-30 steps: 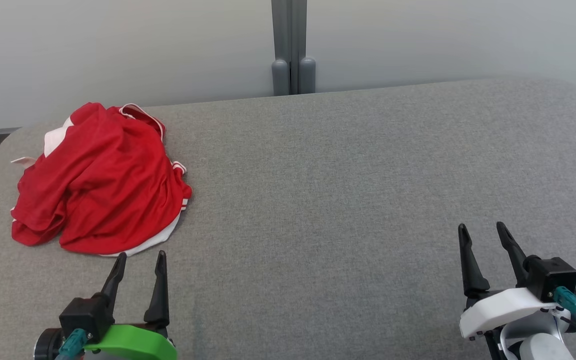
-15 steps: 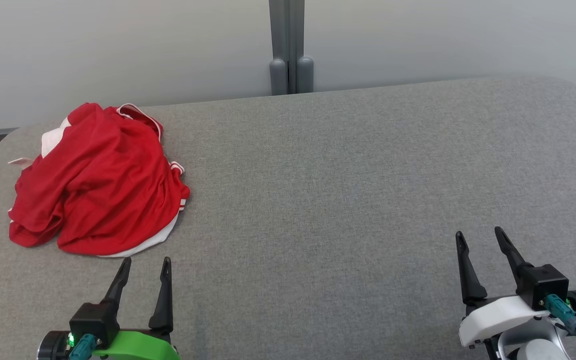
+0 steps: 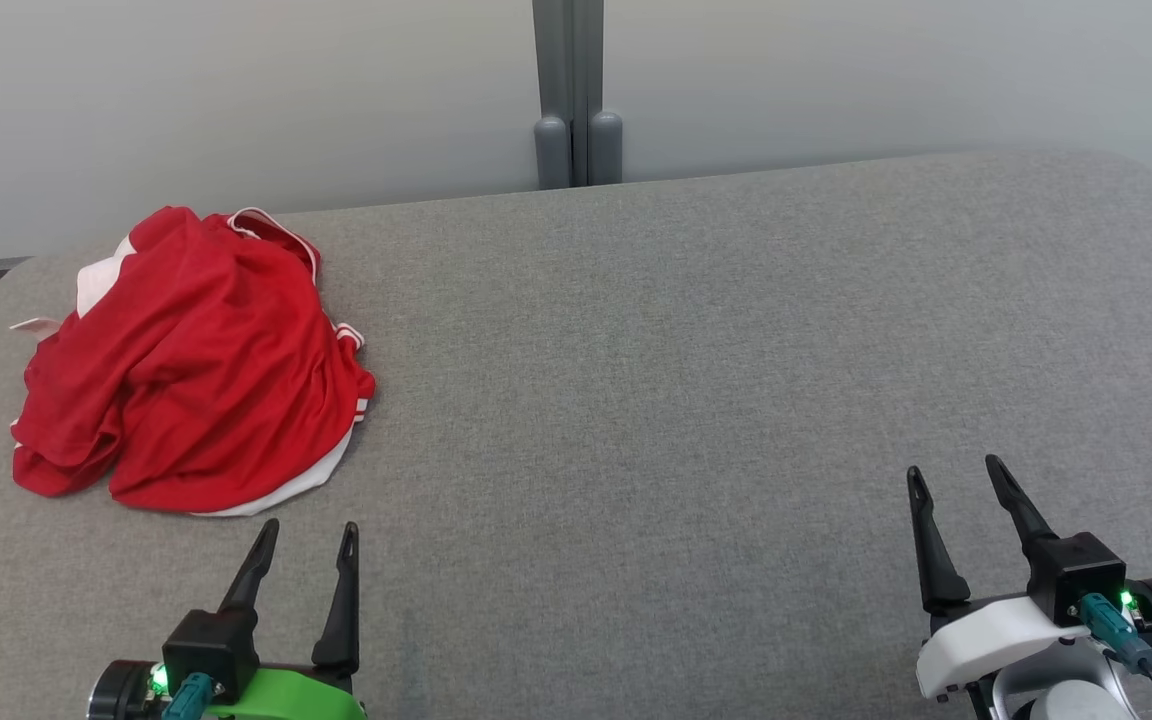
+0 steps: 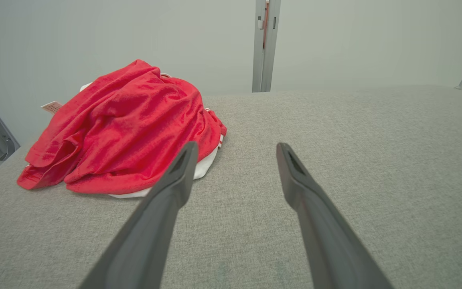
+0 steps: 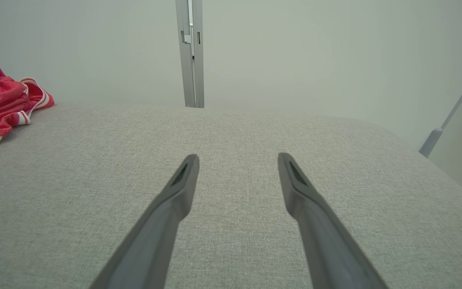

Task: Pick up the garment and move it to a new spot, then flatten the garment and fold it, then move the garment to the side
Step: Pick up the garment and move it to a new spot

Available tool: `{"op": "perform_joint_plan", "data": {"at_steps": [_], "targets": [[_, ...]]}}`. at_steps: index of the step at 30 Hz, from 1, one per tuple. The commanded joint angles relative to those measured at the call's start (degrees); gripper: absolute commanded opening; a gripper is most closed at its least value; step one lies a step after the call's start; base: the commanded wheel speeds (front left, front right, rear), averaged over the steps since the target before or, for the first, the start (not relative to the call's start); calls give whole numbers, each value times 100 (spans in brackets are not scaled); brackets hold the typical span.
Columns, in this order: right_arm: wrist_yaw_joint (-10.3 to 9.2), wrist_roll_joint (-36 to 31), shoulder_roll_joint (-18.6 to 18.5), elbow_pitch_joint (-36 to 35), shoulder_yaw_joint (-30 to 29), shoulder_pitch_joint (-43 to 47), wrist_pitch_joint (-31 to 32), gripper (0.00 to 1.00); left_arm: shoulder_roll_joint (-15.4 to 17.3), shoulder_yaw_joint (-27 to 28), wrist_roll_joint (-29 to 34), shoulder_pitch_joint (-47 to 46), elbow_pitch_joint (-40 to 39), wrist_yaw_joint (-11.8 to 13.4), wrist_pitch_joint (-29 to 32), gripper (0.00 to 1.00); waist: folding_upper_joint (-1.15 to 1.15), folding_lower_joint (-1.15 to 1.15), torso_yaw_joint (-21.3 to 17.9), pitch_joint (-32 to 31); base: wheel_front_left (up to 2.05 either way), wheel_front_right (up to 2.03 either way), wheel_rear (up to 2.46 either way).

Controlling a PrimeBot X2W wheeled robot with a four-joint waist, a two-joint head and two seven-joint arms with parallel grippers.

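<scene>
1. Lying in a crumpled heap at the far left of the grey fabric-covered surface, the red garment sits close to the surface's left and far edges, with nothing touching it.
2. White trim shows along the garment's near hem, and red-and-white striping marks a cuff on its right side. A small pale label sticks out at its far left.
3. The left gripper is at the near left, just on the near side of the garment's hem. Its two dark fingers are spread apart with nothing between them, tips pointing to the far side.
4. In the left wrist view one finger overlaps the white hem, but the head view shows a strip of bare grey between the fingertips and the cloth, so they are apart.
5. The right gripper is at the near right, well apart from the garment. Its jaws stand wide and empty over bare grey fabric.
6. Neither gripper rests on the surface; both hang above it.
7. Beyond the far edge stands a pale wall, with a grey upright post near its middle.
8. A slanted grey bar stands off the surface's right side in the right wrist view.
</scene>
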Motion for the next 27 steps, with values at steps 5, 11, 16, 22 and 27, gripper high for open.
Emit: {"op": "perform_joint_plan", "data": {"at_steps": [5,11,16,22,27], "targets": [[0,20,-21,-4,40,39,-26,100,60,-53,-85,-3,34,-16,-18,100,0,0,52,7,0,0,0],[0,22,-20,-11,107,102,-23,100,53,-128,-114,-128,83,-17,-11,100,0,0,474,6,0,0,0],[-1,-10,-21,14,190,102,-23,100,32,-163,-123,-94,127,-16,-11,100,0,0,1154,-19,0,0,0],[-1,-3,-21,94,419,-61,-23,100,32,-62,-166,56,179,-16,-11,100,0,0,1787,-12,0,0,0],[-1,-13,-23,153,553,-197,-23,100,34,-61,-206,36,173,-16,-10,100,0,0,1958,86,0,0,0]]}}
